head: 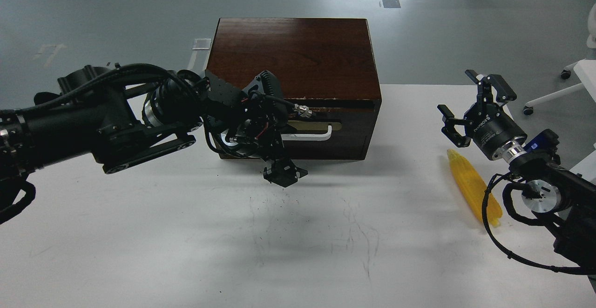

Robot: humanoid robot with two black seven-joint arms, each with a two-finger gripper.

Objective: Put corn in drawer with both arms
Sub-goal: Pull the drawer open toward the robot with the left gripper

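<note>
- Right gripper [476, 108]: fingers spread wide, nothing between them, raised above the table [186, 233] near its right edge.
- Corn [472, 186]: lies flat on the table just below and slightly nearer than the right gripper, pointed end toward it, apart from the fingers. A black cable crosses its thick end.
- Left gripper [283, 173]: hangs low in front of the wooden box [298, 52], pointing down. Seen dark and end-on; whether its fingers are parted or closed cannot be told.
- Drawer [347, 133]: directly behind and above the left gripper, front looks flush with the box, probably closed. White handle [316, 136] partly hidden by the left arm's wrist.
- Corn sits well to the right of the left gripper and the drawer.
</note>
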